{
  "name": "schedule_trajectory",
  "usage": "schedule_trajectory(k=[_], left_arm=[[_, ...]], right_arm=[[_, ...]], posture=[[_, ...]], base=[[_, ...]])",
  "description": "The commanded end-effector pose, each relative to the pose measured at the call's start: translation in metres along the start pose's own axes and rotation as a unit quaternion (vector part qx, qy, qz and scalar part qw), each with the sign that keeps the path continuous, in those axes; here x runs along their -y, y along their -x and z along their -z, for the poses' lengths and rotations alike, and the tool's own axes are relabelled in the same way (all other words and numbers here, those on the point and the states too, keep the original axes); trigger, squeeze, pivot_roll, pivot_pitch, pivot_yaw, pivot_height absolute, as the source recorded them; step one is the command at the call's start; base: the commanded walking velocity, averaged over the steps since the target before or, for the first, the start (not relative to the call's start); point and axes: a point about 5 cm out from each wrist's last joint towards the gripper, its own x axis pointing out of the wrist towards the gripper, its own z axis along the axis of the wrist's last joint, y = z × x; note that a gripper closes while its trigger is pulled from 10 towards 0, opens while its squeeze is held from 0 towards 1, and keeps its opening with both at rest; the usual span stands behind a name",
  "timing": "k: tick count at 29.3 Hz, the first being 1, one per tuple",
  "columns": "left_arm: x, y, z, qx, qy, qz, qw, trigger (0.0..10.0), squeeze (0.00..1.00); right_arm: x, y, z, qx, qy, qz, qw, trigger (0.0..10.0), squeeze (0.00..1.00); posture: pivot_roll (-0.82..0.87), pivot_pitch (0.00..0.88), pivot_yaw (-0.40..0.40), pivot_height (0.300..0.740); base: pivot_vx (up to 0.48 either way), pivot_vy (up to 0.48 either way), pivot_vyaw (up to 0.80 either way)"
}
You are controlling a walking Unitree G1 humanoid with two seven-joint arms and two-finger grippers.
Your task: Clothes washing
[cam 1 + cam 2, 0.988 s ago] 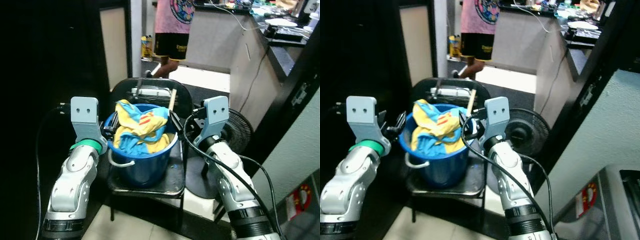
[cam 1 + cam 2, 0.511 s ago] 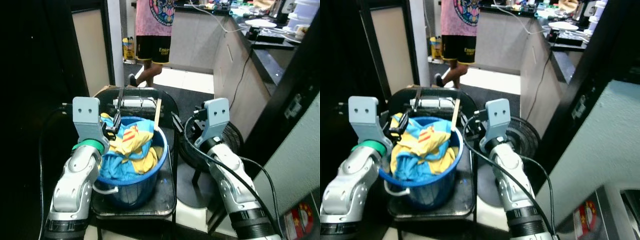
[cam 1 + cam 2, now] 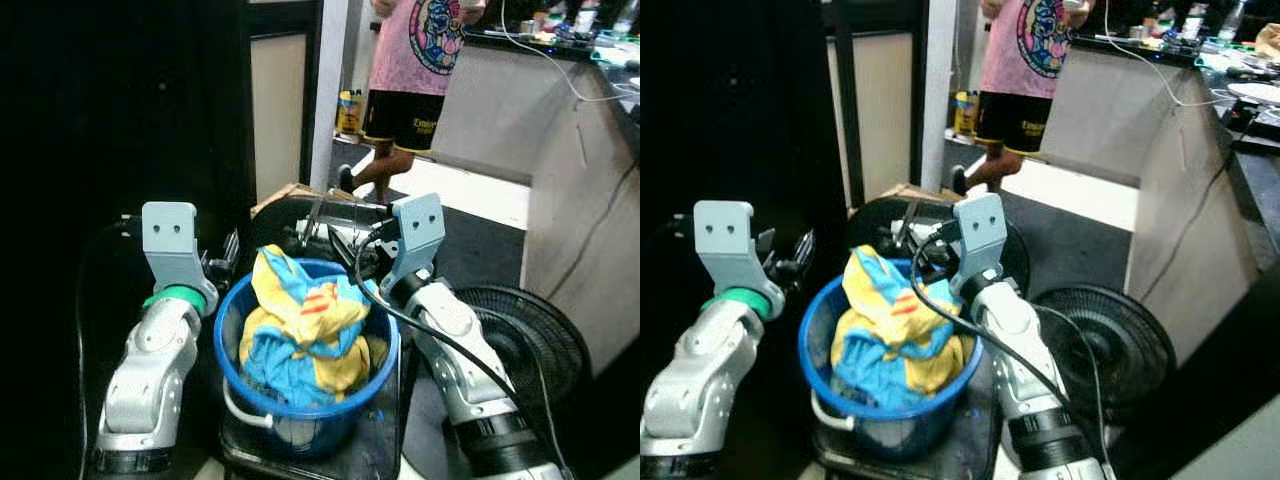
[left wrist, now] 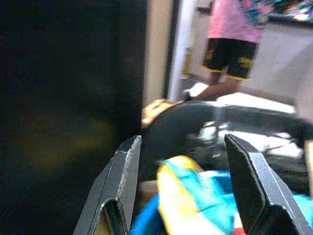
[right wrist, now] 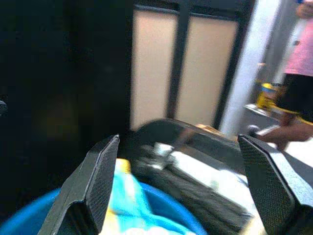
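- Since 0.5 s ago my view swung; the standing fan (image 3: 530, 335) now sits farther right.
- Round blue plastic bucket (image 3: 300, 400) holds crumpled yellow-blue cloth (image 3: 300, 330), on a dark chair (image 3: 385, 440).
- My left gripper (image 4: 183, 186) and right gripper (image 5: 181, 183) flank its rim, both spread open, holding nothing.

the bucket (image 3: 300, 405) stood open at the top, but heaped clothes (image 3: 300, 330) rose above its rim and left some free room inside. the left gripper (image 3: 228, 258) and right gripper (image 3: 345, 262) flanked the heap with their fingers spread. a chair back (image 3: 300, 215) rose close behind. a fan (image 3: 530, 340) stood near on the right, and a person (image 3: 415, 80) stood beyond.
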Motion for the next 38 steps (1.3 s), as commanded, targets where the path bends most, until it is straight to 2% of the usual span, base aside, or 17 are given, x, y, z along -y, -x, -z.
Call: schedule_trajectory(k=[1,5,9,14,16,17,19,20,22,24,25,30,31,32,33,36,38], left_arm=[[-0.001,0.002,0.001,0.0,0.005,0.005,1.0,10.0,0.0],[-0.003,0.002,0.002,-0.002,0.001,0.005,1.0,10.0,0.0],[-0.001,0.001,-0.003,0.011,-0.015,0.028,0.999,10.0,0.0],[0.003,0.0,-0.001,0.01,-0.057,0.058,0.997,10.0,0.0],[0.005,0.0,0.003,-0.001,-0.088,0.088,0.992,10.0,0.0],[0.005,0.0,0.003,-0.001,-0.088,0.088,0.992,10.0,0.0],[0.008,0.002,0.018,-0.048,-0.121,0.133,0.983,10.0,0.0],[0.008,0.002,0.018,-0.048,-0.121,0.133,0.983,10.0,0.0],[0.006,0.005,0.035,-0.1,-0.15,0.162,0.97,10.0,0.0],[0.006,0.005,0.035,-0.1,-0.15,0.162,0.97,10.0,0.0],[0.005,0.006,0.042,-0.116,-0.165,0.17,0.965,10.0,0.0],[0.004,0.004,0.045,-0.121,-0.157,0.169,0.966,10.0,0.0],[0.007,0.003,0.048,-0.13,-0.132,0.178,0.966,10.0,0.0],[0.007,0.003,0.048,-0.13,-0.132,0.178,0.966,10.0,0.0],[0.012,0.003,0.051,-0.139,-0.102,0.197,0.965,10.0,1.0],[0.016,0.003,0.055,-0.148,-0.092,0.206,0.963,10.0,1.0],[0.014,0.003,0.061,-0.152,-0.114,0.193,0.963,10.0,1.0]], right_arm=[[0.0,0.0,0.0,-0.001,-0.003,0.003,1.0,10.0,0.0],[0.0,0.0,0.001,-0.003,0.0,0.004,1.0,10.0,0.0],[0.0,0.0,0.002,-0.005,-0.002,0.005,1.0,10.0,0.0],[-0.001,0.0,0.004,-0.009,-0.006,0.005,1.0,10.0,0.0],[0.0,0.001,0.008,-0.019,-0.002,0.004,1.0,10.0,0.0],[0.0,0.001,0.008,-0.019,-0.002,0.004,1.0,10.0,0.0],[0.001,0.001,0.019,-0.046,0.005,0.008,0.999,10.0,0.0],[0.001,0.001,0.019,-0.046,0.005,0.008,0.999,10.0,0.0],[0.003,0.001,0.03,-0.07,0.011,0.011,0.997,10.0,0.0],[0.003,0.001,0.03,-0.07,0.011,0.011,0.997,10.0,0.0],[0.004,0.001,0.035,-0.078,0.012,0.012,0.997,10.0,0.0],[0.005,0.001,0.04,-0.089,0.007,0.009,0.996,10.0,0.0],[0.004,0.001,0.046,-0.098,0.005,0.003,0.995,10.0,0.0],[0.004,0.001,0.046,-0.098,0.005,0.003,0.995,10.0,0.0],[0.002,0.002,0.054,-0.115,0.006,-0.012,0.993,10.0,0.0],[0.0,0.004,0.061,-0.132,0.006,-0.024,0.991,10.0,0.0],[-0.003,0.006,0.07,-0.151,0.009,-0.042,0.988,10.0,0.0]], posture=[[0.05,0.016,-0.008,0.74],[0.05,0.016,-0.009,0.74],[0.05,0.018,-0.008,0.74],[0.05,0.02,-0.009,0.74],[0.05,0.02,-0.009,0.74],[0.05,0.02,-0.009,0.74],[0.05,0.02,-0.008,0.74],[0.05,0.02,-0.008,0.74],[0.04,0.02,-0.005,0.74],[0.04,0.02,-0.005,0.74],[0.04,0.019,-0.005,0.74],[0.03,0.021,-0.006,0.74],[0.03,0.026,-0.013,0.74],[0.03,0.026,-0.013,0.74],[0.04,0.032,-0.021,0.74],[0.04,0.038,-0.024,0.74],[0.03,0.048,-0.028,0.74]], base=[[0.0,0.0,0.0],[0.0,0.0,0.0],[0.0,0.0,0.0],[0.0,0.0,0.0],[0.0,0.0,0.0],[0.0,0.0,0.0],[0.0,0.0,0.0],[0.0,0.0,0.0],[0.0,0.0,0.0],[0.0,0.0,0.0],[0.0,0.0,0.0],[0.0,0.0,0.0],[0.0,0.0,0.0],[0.0,0.0,0.0],[0.0,0.0,0.0],[0.0,0.0,0.0],[0.0,0.0,0.0]])
